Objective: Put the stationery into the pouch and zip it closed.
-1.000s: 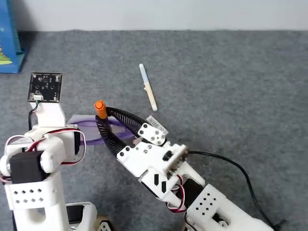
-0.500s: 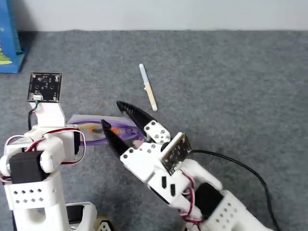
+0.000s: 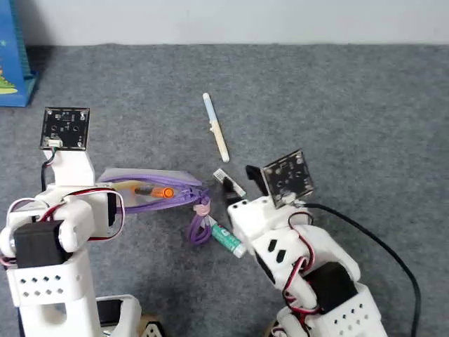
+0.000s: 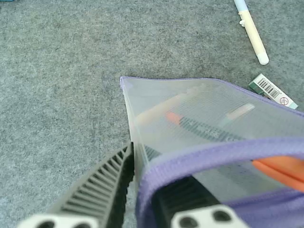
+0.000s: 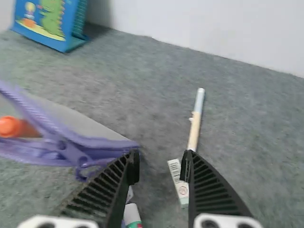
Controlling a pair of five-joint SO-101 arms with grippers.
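Observation:
A clear pouch (image 3: 151, 191) with purple trim is held open above the grey carpet, an orange-capped marker (image 3: 156, 191) inside it. My left gripper (image 4: 137, 159) is shut on the pouch (image 4: 204, 118) at its purple rim. More pens show through the mesh in the left wrist view. My right gripper (image 3: 238, 181) hangs open just past the pouch's mouth, nothing between its fingers (image 5: 124, 171). A white and blue pen (image 3: 216, 128) lies farther back. Below the right gripper (image 5: 159, 164) sits a small barcode-labelled item (image 5: 178, 183). A green and white stick (image 3: 228, 239) lies by the purple zip cord (image 3: 200, 221).
A blue box (image 3: 10, 63) stands at the far left edge against the wall. The right arm's black cable (image 3: 379, 253) trails over the carpet to the right. Open carpet stretches across the right half and behind the pen.
The right gripper held the orange-capped marker over the pouch, let it go into the pouch, then pulled back to the right and stands open. The left arm stayed put.

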